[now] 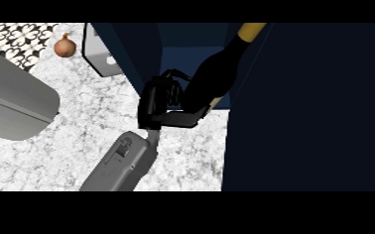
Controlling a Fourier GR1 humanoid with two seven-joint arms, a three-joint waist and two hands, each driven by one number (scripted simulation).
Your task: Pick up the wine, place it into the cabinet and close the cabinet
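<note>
Just the head view to go on. The left hand (157,104) comes in from about 7 o'clock on its grey forearm, with fingers and thumb curled round the lower end of the wine bottle (216,69). The bottle is tilted, its gold-capped neck pointing off toward 1 o'clock. Its upper part shows against the open inside of the dark blue cabinet (139,54) at 12 o'clock. I can't tell if the bottle touches the cabinet floor or hangs clear, it's too dark in there. The big dark panel (300,104) filling the 3 o'clock side looks like the open cabinet door. On the speckled worktop (73,144) there's an onion (64,45) out at 10 o'clock, a pale grey box (102,54) just beside the cabinet's left wall, and a rounded grey thing (22,104) at 9 o'clock.
</note>
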